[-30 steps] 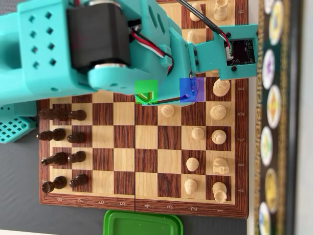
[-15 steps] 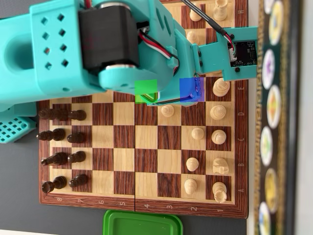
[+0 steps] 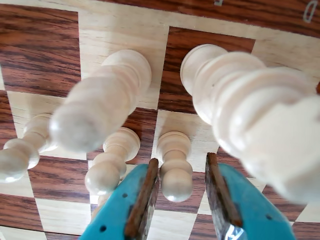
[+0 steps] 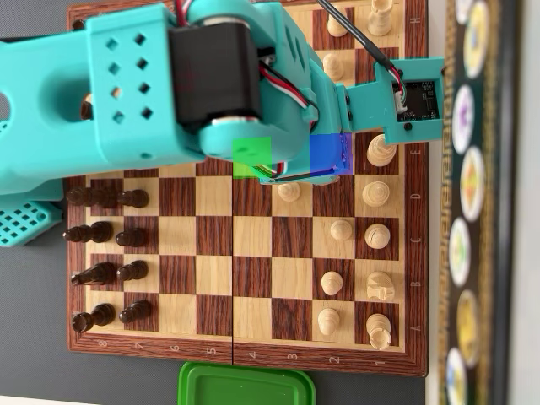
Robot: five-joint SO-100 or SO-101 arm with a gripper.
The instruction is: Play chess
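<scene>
In the wrist view my gripper (image 3: pixel 183 161) is open, its teal fingers with brown pads (image 3: pixel 145 192) coming in from the bottom edge. A white pawn (image 3: pixel 175 167) stands upright between them, close to the left pad, with a clear gap to the right pad. Blurred tall white pieces (image 3: pixel 100 107) loom close to the lens. In the overhead view the teal arm (image 4: pixel 169 93) covers the upper half of the chessboard (image 4: pixel 253 253) and hides the fingertips. A green patch (image 4: pixel 251 158) and a blue patch (image 4: pixel 331 154) lie at the arm's lower edge.
Dark pieces (image 4: pixel 105 253) line the board's left columns, and white pieces (image 4: pixel 371 240) stand on the right. One white pawn (image 4: pixel 289 191) sits just below the arm. A green lid (image 4: pixel 245 386) lies below the board, and a strip of round pictures (image 4: pixel 468 194) runs along the right.
In the overhead view the arm has shifted a little to the right. No chess piece has visibly moved.
</scene>
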